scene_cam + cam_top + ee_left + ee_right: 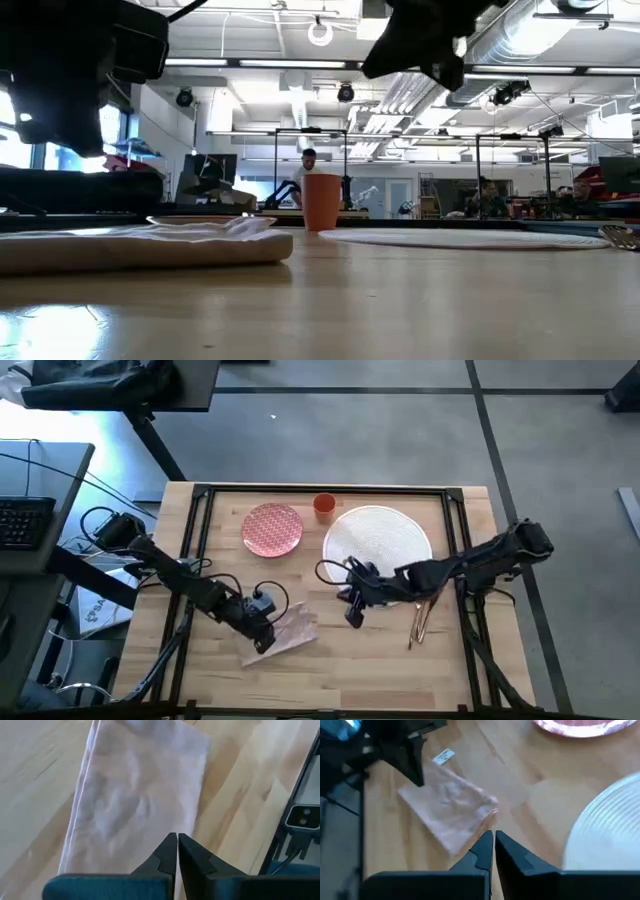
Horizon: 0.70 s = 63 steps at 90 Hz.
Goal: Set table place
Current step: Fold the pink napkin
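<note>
We start at the left gripper, fingers pressed together with nothing between them, poised right over the near end of the beige napkin. That napkin lies flat on the tabletop, toward the front left, so we judge the closed tips are set either to nudge it or have yet to open for a pinch.

Over to the right gripper, fingers likewise closed and empty, hanging above bare wood just off the edge of the white woven placemat. It looks parked between jobs, aimed toward the napkin.

Moving outward: the red-patterned plate sits beside the placemat, not on it, and the orange cup stands between the two at the back. The copper cutlery lies in a loose bunch at the placemat's front right edge, under the right arm. So we reckon the place is barely begun: plate, napkin and cutlery all need arranging.
</note>
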Tool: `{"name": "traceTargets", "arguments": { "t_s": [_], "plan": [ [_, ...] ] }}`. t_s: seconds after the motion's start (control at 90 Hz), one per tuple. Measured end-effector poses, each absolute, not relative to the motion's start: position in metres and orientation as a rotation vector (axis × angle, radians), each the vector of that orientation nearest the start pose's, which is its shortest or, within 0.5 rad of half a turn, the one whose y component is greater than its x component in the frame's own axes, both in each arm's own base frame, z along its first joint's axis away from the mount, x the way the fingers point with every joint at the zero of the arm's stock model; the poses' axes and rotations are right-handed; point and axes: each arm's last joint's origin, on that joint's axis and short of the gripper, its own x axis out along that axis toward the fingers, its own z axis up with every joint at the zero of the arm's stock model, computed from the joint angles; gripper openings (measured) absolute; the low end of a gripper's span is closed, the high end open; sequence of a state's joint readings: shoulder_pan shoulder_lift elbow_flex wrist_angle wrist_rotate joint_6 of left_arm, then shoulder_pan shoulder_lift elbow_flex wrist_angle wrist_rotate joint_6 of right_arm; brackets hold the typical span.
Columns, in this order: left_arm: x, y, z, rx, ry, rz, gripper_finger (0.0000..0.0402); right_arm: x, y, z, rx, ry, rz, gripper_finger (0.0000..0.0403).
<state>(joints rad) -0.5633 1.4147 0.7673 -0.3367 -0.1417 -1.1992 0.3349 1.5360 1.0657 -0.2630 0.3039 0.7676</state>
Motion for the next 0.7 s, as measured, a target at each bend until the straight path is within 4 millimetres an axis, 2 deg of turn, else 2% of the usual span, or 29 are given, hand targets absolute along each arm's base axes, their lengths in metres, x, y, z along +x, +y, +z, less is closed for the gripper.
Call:
{"name": "traceTargets", "arguments": {
  "t_s": [0.3, 0.478, 0.7],
  "plan": [
    [0.212, -0.159, 0.185, -0.738, 1.019, 0.149, 0.0, 0.302, 0.125, 0.246, 0.648, 0.631, -0.275, 0.0],
    [0.199, -0.179, 0.187, -0.784, 1.026, 0.097, 0.0, 0.302, 0.126, 0.246, 0.657, 0.63, -0.28, 0.0],
    [0.185, -0.192, 0.186, -0.824, 0.996, 0.138, 0.0, 0.304, 0.121, 0.246, 0.662, 0.621, -0.305, 0.0]
  ]
}}
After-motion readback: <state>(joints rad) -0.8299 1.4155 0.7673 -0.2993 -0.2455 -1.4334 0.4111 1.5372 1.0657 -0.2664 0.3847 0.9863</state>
